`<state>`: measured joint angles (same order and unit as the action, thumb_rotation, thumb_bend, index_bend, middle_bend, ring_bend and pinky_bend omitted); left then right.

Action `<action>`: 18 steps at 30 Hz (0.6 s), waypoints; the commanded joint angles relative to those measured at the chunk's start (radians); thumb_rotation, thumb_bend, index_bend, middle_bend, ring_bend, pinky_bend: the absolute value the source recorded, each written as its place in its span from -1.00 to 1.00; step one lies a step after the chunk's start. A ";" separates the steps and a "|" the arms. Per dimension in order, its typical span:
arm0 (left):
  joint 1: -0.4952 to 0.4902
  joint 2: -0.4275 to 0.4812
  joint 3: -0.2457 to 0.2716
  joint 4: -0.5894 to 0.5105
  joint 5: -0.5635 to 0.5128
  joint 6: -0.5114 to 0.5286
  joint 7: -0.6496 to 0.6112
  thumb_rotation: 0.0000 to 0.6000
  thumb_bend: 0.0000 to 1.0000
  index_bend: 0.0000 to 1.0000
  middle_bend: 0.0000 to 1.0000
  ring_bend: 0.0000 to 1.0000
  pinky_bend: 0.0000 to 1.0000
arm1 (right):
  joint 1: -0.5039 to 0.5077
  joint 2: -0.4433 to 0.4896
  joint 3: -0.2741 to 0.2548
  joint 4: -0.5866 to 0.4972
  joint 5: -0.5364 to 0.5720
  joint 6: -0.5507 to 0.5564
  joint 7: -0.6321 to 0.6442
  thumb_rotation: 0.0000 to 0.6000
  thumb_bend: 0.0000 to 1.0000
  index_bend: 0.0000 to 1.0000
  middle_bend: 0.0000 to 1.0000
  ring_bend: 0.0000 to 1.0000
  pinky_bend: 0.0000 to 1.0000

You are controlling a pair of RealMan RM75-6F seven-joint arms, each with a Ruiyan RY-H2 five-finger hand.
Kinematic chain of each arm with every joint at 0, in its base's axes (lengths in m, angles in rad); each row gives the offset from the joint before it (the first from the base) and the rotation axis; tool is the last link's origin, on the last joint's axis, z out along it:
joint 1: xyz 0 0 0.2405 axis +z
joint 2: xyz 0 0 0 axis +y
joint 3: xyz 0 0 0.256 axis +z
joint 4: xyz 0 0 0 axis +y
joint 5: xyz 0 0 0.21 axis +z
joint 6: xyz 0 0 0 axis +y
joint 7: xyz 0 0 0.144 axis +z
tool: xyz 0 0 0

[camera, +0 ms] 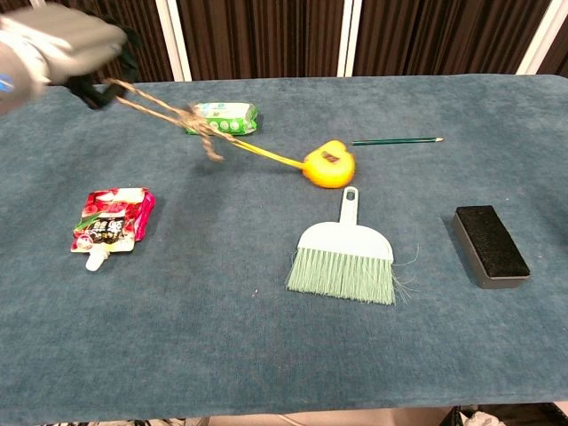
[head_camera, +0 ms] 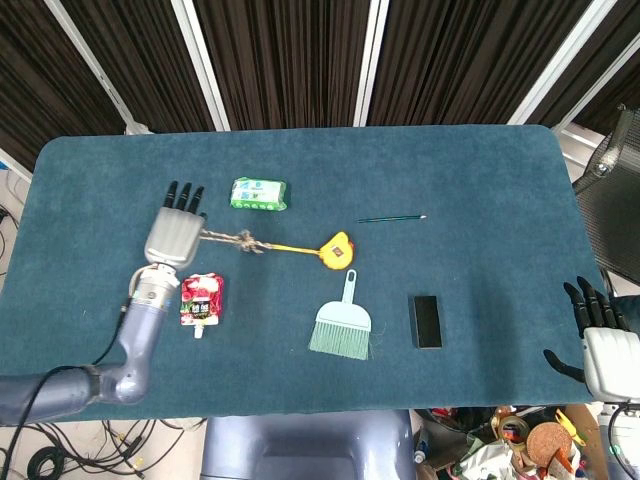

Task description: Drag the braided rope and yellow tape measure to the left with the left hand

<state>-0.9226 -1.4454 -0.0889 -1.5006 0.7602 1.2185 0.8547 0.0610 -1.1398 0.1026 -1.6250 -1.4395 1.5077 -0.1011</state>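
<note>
Left hand (head_camera: 176, 236) is gripping the tan braided rope (camera: 169, 114), raised, the round yellow tape measure (camera: 329, 165) trailing; right hand (head_camera: 600, 335) is idling, fingers apart.

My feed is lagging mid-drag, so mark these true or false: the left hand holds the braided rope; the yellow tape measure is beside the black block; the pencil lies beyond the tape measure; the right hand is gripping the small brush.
1. The left hand holds the braided rope. True.
2. The yellow tape measure is beside the black rectangular block. False: it lies just above the handle of the pale green hand brush, apart from the block.
3. The thin green pencil lies beyond the tape measure. True.
4. The right hand grips the brush. False: it sits off the table's right edge, holding nothing.
</note>
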 commanded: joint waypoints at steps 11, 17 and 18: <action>0.095 0.239 0.062 -0.187 0.002 0.075 0.095 1.00 0.17 0.17 -0.85 -1.00 -1.00 | -0.001 0.000 0.002 -0.003 0.005 0.000 0.002 1.00 -0.86 -0.85 -1.00 -0.84 -0.68; 0.159 0.338 0.094 -0.247 0.083 0.127 0.044 1.00 0.17 0.17 -0.85 -1.00 -1.00 | -0.001 -0.001 0.003 -0.004 0.006 0.000 0.002 1.00 -0.86 -0.85 -1.00 -0.84 -0.68; 0.167 0.351 0.098 -0.253 0.091 0.131 0.039 1.00 0.17 0.17 -0.85 -1.00 -1.00 | -0.001 -0.001 0.003 -0.003 0.006 0.000 0.001 1.00 -0.86 -0.85 -1.00 -0.84 -0.68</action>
<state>-0.7742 -1.1174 -0.0041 -1.7372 0.8331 1.3339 0.9075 0.0601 -1.1407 0.1059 -1.6284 -1.4335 1.5079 -0.0998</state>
